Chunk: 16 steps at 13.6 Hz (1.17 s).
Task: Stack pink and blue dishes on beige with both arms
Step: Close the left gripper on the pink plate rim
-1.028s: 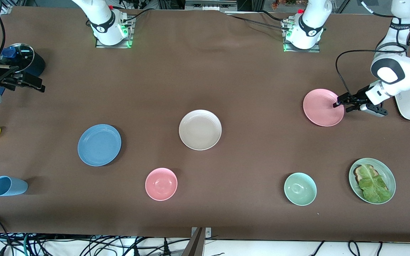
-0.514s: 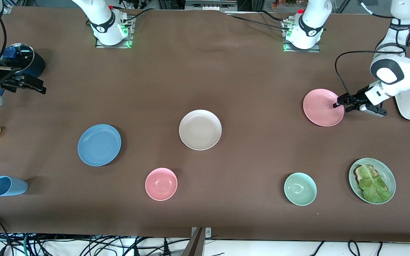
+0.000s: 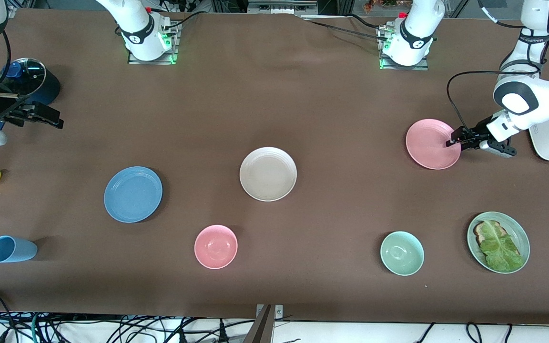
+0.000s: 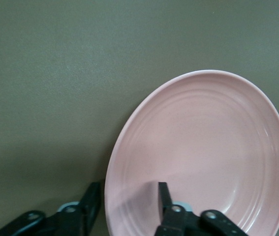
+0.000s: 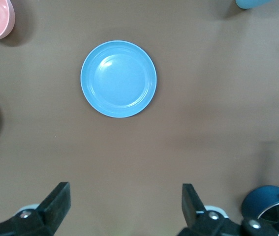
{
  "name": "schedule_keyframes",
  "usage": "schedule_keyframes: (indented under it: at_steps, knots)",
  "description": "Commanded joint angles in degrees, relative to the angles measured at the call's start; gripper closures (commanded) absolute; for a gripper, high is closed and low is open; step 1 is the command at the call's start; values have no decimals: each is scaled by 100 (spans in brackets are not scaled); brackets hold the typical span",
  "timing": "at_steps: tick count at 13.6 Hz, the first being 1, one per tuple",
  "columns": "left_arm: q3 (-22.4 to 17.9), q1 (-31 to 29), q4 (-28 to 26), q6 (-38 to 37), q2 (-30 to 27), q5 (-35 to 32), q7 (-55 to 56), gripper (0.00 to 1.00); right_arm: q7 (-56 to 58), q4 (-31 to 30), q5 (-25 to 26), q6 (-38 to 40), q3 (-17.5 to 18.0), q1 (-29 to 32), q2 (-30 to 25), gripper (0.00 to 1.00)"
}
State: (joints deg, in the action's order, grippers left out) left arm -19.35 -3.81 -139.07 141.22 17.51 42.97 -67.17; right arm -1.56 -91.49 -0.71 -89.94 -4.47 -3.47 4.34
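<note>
The left gripper (image 3: 452,139) straddled the rim of the pink plate (image 3: 431,144) at the left arm's end of the table, one finger (image 4: 165,200) over the plate and the other outside its edge, not yet pinching. The right gripper (image 3: 48,118) hung wide apart over the right arm's end. The blue plate (image 3: 133,194) and the beige plate (image 3: 268,174) lay flat on the table (image 3: 274,95), well apart.

Both arms are glossy white with black bands at the joints, and black cables loop along them. Their bases (image 3: 149,35) at the top of the frame glow green beside small red fittings. Each wrist ends in a black two-finger gripper (image 3: 454,139) with silver screws.
</note>
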Motion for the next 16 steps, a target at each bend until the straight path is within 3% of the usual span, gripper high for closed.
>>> schedule_keyframes:
  at_steps: [1,5,6,12,16]
  knots:
    - [-16,56,47,37,-19,256,-244,66,-11,140,54,11,8,-22,58,0]
    - [-16,47,47,-6,-72,265,-209,97,-11,140,54,11,8,-22,58,0]
    - [-16,47,47,-15,-72,265,-209,100,-11,140,54,11,8,-22,58,0]
    - [-34,3,56,-164,-107,388,-209,100,-11,140,54,11,8,-22,58,0]
    - [-25,12,109,-314,-485,335,-94,100,-11,140,62,11,8,-48,58,0]
